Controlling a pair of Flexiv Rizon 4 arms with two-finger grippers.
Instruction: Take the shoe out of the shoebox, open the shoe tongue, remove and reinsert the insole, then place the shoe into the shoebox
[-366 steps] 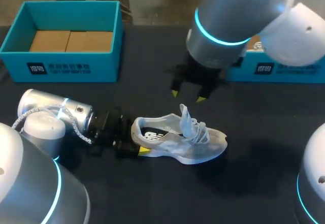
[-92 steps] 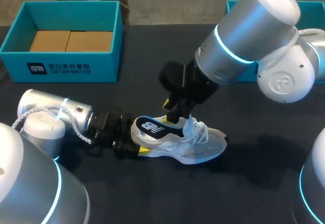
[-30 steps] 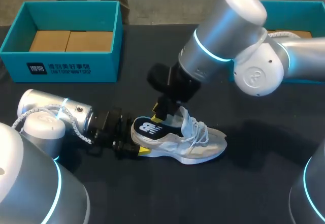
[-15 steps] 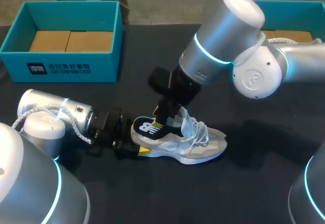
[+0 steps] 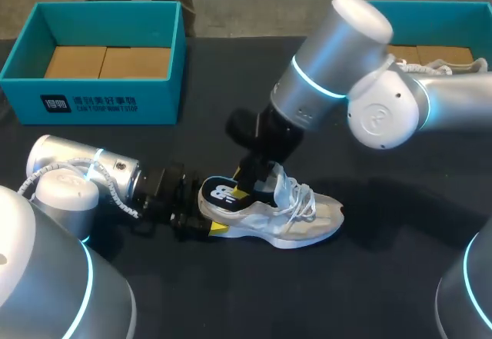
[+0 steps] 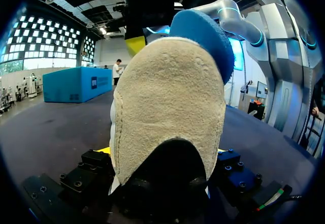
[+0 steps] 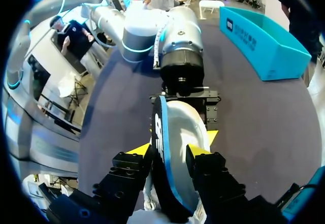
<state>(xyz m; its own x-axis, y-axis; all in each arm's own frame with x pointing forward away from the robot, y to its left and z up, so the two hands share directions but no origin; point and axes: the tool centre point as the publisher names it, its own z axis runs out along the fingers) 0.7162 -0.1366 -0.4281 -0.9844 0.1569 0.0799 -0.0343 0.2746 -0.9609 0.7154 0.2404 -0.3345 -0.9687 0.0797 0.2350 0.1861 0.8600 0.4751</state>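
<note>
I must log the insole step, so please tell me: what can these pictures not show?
- Head view: how deep the insole sits in the shoe; the shoe itself and the right gripper cover its front end.
- Left wrist view: the shoe's heel fills the picture, hiding its toe, laces and most of the left gripper.
- Right wrist view: the insole, held edge-up, hides the shoe's inside.
- Head view: the right arm covers part of the right shoebox.

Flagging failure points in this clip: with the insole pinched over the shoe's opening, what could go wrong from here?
The insole, clamped on edge in the right pincer, may buckle rather than slide flat into the shoe. The left pincer holds only the heel, so a push might twist the shoe loose. The upright tongue stands close beside the right pincer and could snag.
</note>
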